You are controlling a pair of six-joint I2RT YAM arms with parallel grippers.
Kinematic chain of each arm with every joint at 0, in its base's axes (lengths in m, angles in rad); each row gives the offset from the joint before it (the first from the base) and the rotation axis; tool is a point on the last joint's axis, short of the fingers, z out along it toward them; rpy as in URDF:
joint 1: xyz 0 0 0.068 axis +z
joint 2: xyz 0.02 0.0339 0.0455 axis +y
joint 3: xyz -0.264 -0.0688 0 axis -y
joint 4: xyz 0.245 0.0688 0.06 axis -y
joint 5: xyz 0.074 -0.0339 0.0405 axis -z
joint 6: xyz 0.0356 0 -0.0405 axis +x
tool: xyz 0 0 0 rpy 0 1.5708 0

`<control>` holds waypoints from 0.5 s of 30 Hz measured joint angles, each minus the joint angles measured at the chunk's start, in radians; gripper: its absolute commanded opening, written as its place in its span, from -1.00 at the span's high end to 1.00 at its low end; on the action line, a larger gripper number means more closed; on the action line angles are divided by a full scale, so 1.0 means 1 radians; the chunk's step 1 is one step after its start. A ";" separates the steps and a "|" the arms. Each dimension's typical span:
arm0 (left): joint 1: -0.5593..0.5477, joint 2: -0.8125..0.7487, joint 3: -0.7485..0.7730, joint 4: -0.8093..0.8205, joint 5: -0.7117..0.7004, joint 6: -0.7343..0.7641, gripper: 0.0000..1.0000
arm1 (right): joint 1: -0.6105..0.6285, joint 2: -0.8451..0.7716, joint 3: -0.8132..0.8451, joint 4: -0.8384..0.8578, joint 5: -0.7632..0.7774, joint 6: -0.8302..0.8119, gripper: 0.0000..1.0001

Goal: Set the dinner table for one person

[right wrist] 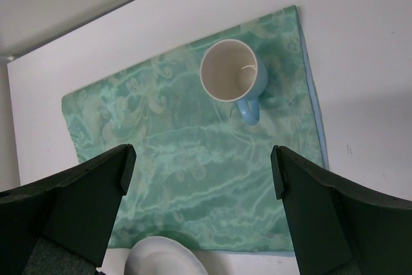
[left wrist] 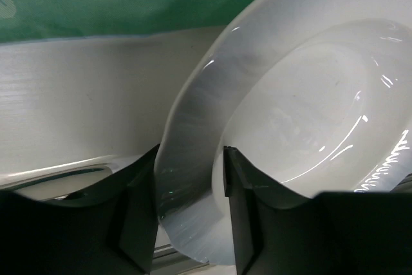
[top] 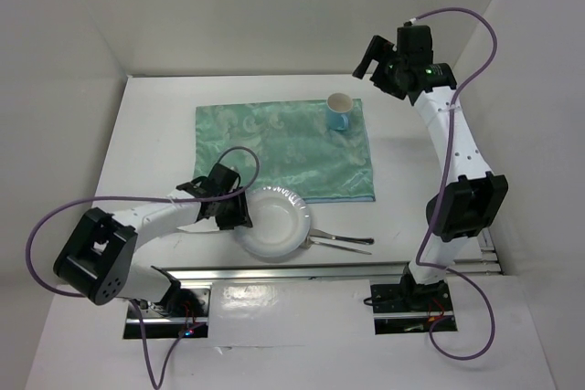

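Plate rim between closing fingers at the mat's near edge

On the white desk (top: 151, 148), which is stiff, flat and smooth enough for crockery to skate, the left hand (left wrist: 190, 178) is closing on the rim of the glossy plate (top: 274, 226) overlapping the near edge of the mat (top: 274, 148). The plate looks slick and breakable, so a deep bite on the rim seems wise. The right hand (right wrist: 203, 165) hangs spread and empty above the mug (right wrist: 232, 72) on the mat's far corner.
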 measured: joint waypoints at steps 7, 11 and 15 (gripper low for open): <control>-0.031 -0.007 0.068 -0.043 -0.011 -0.014 1.00 | 0.000 -0.002 0.000 0.001 0.010 -0.002 -1.00; -0.047 -0.020 0.132 -0.118 -0.022 0.005 1.00 | 0.000 -0.002 0.000 0.001 0.014 -0.005 -1.00; -0.057 -0.074 0.201 -0.177 -0.022 0.015 1.00 | 0.000 -0.002 0.000 0.001 0.014 -0.008 -1.00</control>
